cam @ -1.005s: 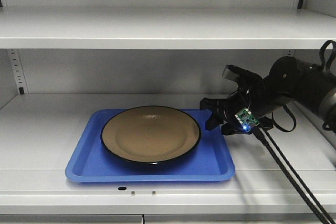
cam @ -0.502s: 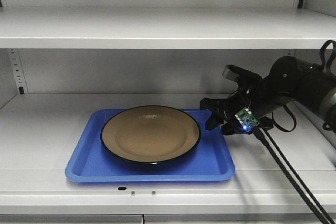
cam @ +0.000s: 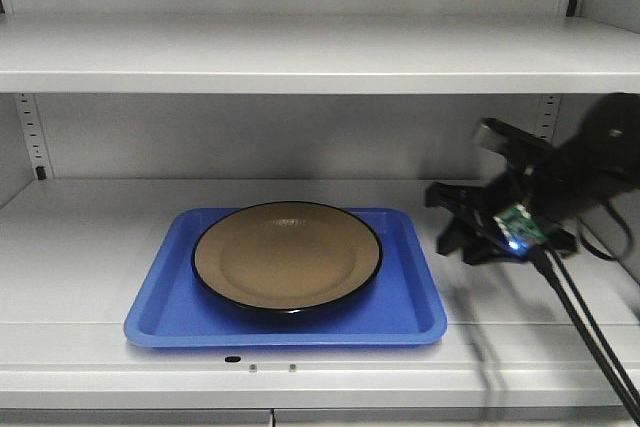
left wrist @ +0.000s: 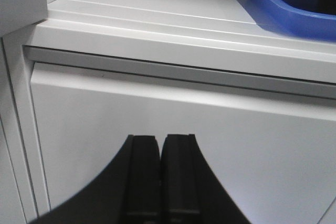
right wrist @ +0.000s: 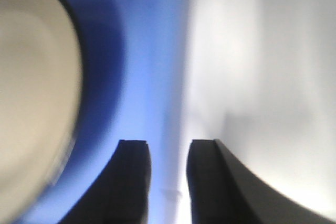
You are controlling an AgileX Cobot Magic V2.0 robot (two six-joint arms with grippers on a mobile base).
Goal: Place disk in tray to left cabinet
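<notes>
On the left cabinet's [cam: 300, 52] middle shelf, the disk [cam: 287, 254] sits centred in the blue tray [cam: 410, 309]. The right hand [cam: 462, 227], released and empty, should retreat level, clear of the rim. The left hand [left wrist: 159, 174] is clenched, empty.

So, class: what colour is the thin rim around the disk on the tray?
Black, around the tan disk on the blue tray; clearest in the exterior front-facing view.

upper shelf [cam: 300, 52] pale grey | back wall [cam: 280, 137] plain | peg strips [cam: 32, 137]
</notes>
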